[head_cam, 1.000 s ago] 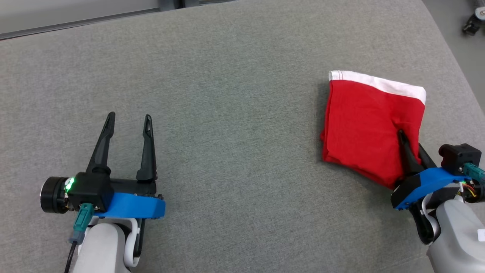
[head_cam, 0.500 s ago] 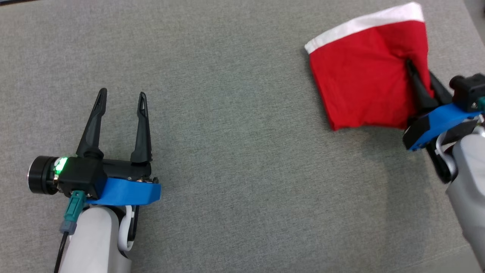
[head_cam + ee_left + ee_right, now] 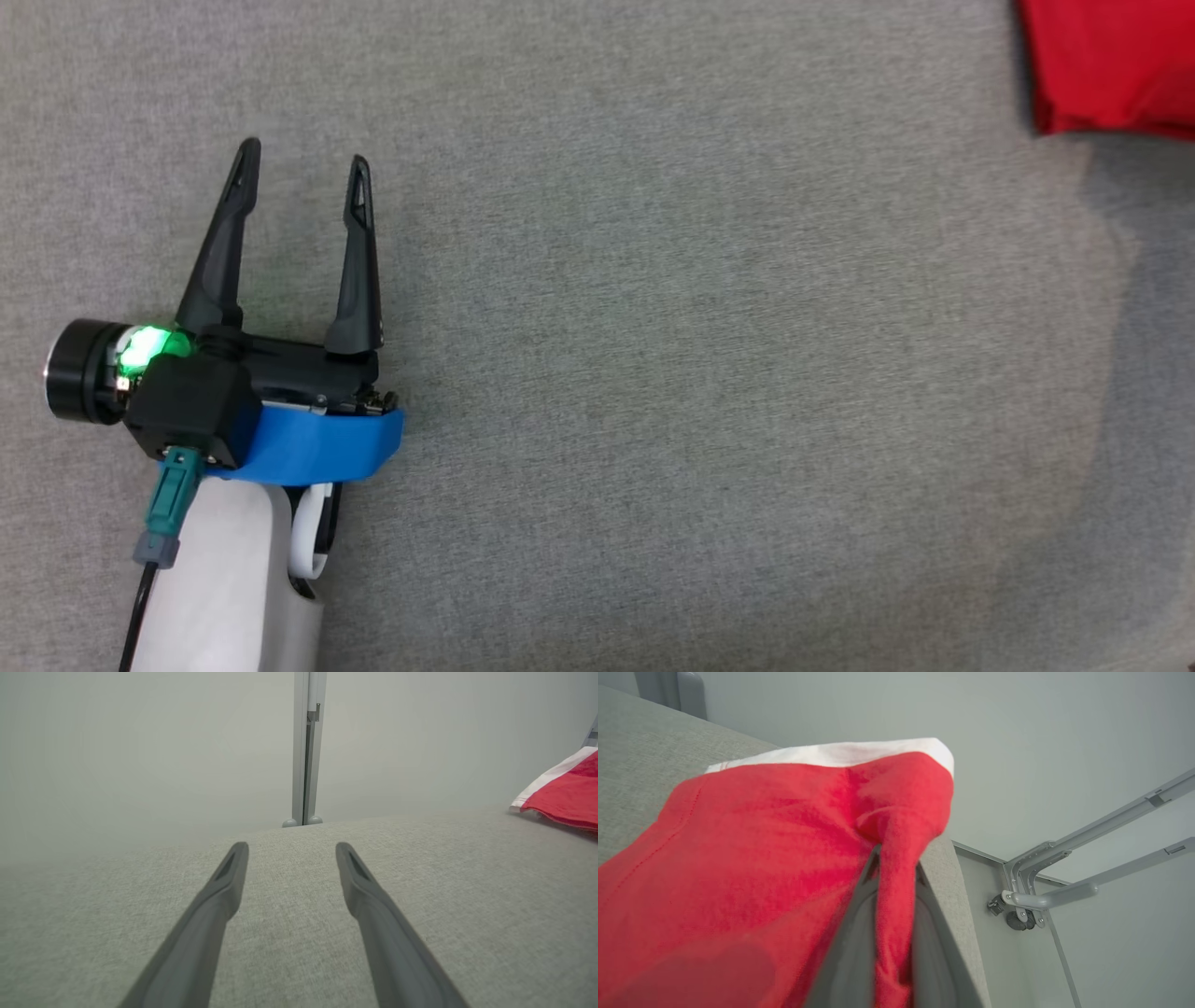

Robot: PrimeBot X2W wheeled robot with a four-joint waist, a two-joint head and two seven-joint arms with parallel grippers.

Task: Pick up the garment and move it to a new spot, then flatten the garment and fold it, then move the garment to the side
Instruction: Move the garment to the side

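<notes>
Right claw (image 3: 897, 861) pinches a soft fold of the red knit garment (image 3: 761, 849), white-banded. Left claw (image 3: 301, 166) gapes, empty, above the grey woven surface (image 3: 700, 373).

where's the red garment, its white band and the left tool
red garment (image 3: 752, 858): right wrist view, middle of the red cloth
white band (image 3: 840, 753): right wrist view, middle of the strip along the garment's far edge
left tool (image 3: 303, 154): head view, midway between its two open fingertips
</notes>
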